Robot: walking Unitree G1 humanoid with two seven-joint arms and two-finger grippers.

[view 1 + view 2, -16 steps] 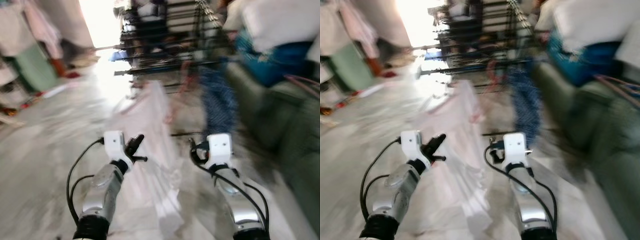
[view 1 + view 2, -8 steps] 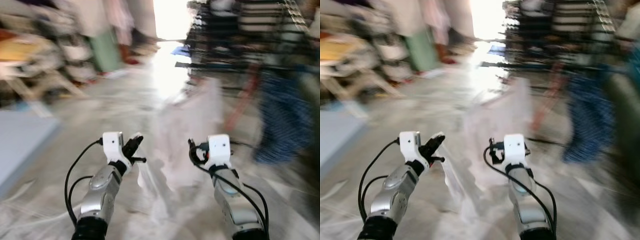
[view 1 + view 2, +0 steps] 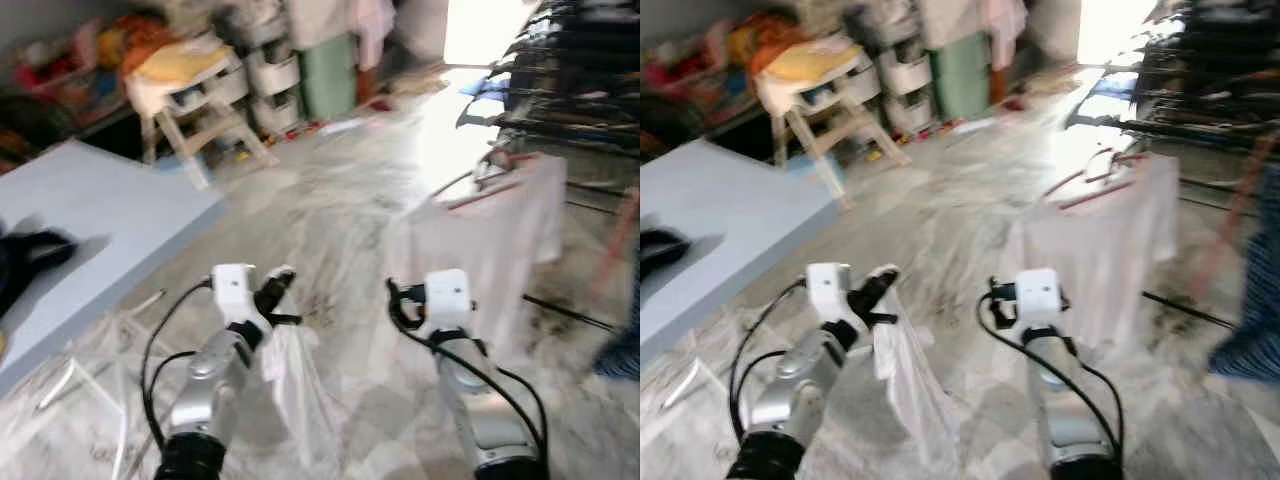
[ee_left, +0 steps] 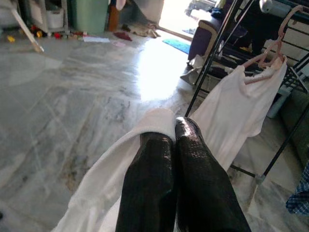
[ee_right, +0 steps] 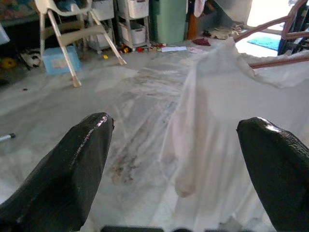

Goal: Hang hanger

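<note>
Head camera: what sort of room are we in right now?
Probably a lived-in home's laundry or utility area: a white shirt on a pink hanger on a black drying rack, stacked storage drawers, marble floor.

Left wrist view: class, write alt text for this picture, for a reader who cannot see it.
The left gripper has its two black fingers shut on a fold of white cloth that hangs down over a grey marble floor. Beyond it a white shirt hangs on a pink hanger from a dark metal rack, with bright daylight at a doorway behind.
</note>
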